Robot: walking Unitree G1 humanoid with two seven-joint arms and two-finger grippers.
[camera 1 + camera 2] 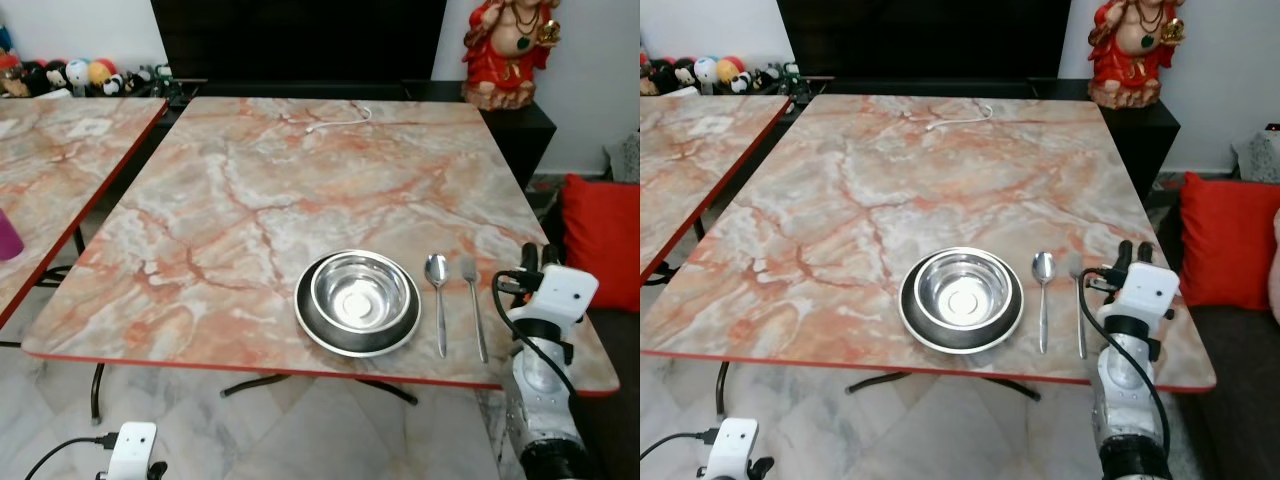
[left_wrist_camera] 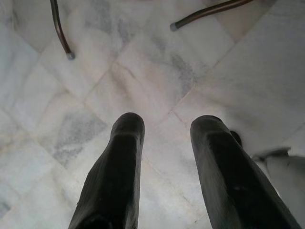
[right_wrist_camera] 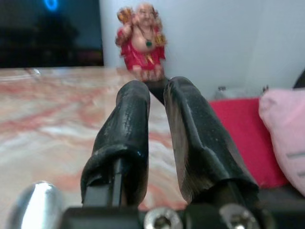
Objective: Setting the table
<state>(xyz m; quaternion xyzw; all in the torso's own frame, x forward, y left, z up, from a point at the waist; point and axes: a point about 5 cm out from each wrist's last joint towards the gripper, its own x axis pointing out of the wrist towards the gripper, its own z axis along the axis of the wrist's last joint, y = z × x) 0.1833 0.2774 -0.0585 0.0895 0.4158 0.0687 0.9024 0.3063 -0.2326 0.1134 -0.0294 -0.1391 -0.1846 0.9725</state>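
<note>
While our right gripper [image 1: 538, 256] hangs by the near right corner of the marble table [image 1: 250, 190], its fingers are a little apart and hold nothing. Our left gripper [image 2: 164, 126] points at the floor, fingers apart. The bowl [image 1: 361, 292] sits on a plate [image 1: 312, 322], with spoon [image 1: 437, 272] and fork [image 1: 470, 275] beside it. We can read no writing.

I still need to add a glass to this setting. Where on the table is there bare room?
Bare marble lies left of and behind the steel bowl on its dark plate, toward the white cable. Crowded right: spoon, fork, right gripper.
</note>
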